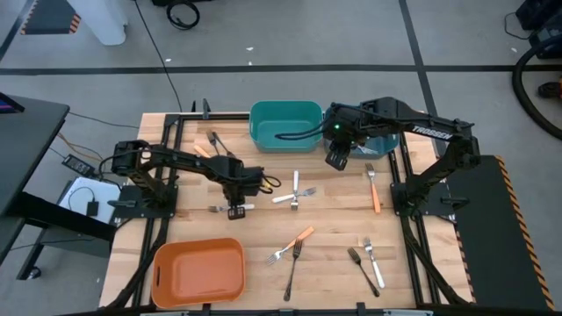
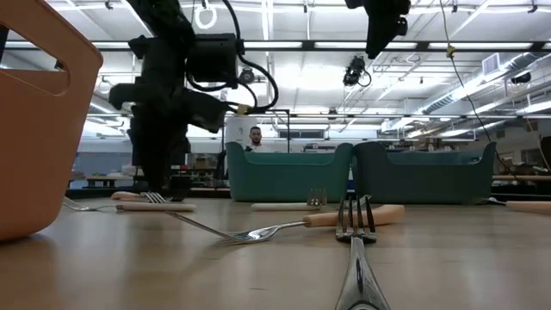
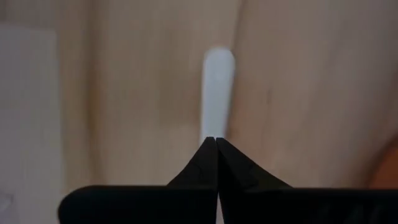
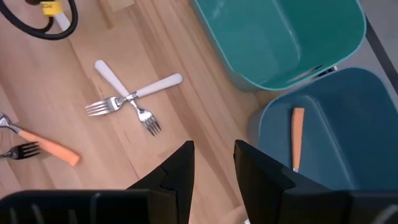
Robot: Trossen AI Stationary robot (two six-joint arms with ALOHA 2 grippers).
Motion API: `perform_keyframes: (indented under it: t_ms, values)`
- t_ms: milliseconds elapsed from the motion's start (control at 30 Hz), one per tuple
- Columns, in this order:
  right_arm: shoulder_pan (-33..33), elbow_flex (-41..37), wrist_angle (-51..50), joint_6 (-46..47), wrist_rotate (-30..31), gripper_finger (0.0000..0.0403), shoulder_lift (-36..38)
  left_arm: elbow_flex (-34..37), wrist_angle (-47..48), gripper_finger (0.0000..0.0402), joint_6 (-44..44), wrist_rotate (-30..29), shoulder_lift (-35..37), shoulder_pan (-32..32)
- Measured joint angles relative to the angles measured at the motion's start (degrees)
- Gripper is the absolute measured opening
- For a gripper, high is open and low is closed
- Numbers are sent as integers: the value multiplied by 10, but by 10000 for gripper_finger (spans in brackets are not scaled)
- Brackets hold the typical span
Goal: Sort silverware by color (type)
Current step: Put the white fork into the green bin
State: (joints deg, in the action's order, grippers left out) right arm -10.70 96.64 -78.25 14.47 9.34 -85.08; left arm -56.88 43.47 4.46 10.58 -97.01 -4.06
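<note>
A wooden table [image 1: 202, 290] seen from above holds scattered forks and three bins. The landmark here is the green bin [image 1: 285, 124] at the far middle of the table.

To the left of the green bin and nearer the viewer, the left gripper [image 1: 235, 210] is down at the table surface, its fingers pressed fully together above the handle of a white-handled fork [image 1: 230, 208]. In the left wrist view the white handle [image 3: 217, 93] runs out from beneath the shut fingertips. Just left of the green bin lie an orange-handled fork [image 1: 203, 150] and a dark fork [image 1: 218, 143]. Well in front and left of the green bin sits an orange bin [image 1: 198, 271].

In front of the green bin, two white-handled forks [image 1: 294, 194] lie crossed. Farther forward lie another orange-handled fork [image 1: 292, 245] and a black fork [image 1: 292, 270].

Just right of the green bin, the right gripper [image 1: 336, 158] hangs in the air, fingers apart and empty, beside a blue bin [image 4: 323, 130] that holds one orange-handled piece [image 4: 297, 137]. More forks lie to the right and forward of it.

The forks look light, stiff and slim, likely slippery at the metal end; the broader handle seems the best place to pinch.

The right arm carries the word "TROSSEN" [image 1: 437, 134].
</note>
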Motion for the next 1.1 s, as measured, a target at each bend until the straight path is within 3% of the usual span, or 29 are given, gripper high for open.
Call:
perform_keyframes:
  t_ms: [100, 267, 367, 467, 567, 1100]
  values:
    - [-5, 0, 0, -7, 0, 121, 0, 0, 17, 15, 28, 44, 0, -2]
    - [-11, 0, 0, -11, 0, 121, 0, 0, 27, 81, 37, 81, 0, -3]
    - [-11, 0, 1, -10, 0, 121, 0, 0, 38, 118, 21, 57, 0, -3]
    - [-11, 0, 1, -10, 0, 121, 0, 4, 40, 140, 27, -16, 1, 1]
    - [-11, 0, 1, -4, 0, 121, 0, 13, 19, 146, 28, -39, 1, 1]
    - [-11, 0, -8, 4, 0, 121, 0, 15, 11, 148, 24, -14, -6, 14]
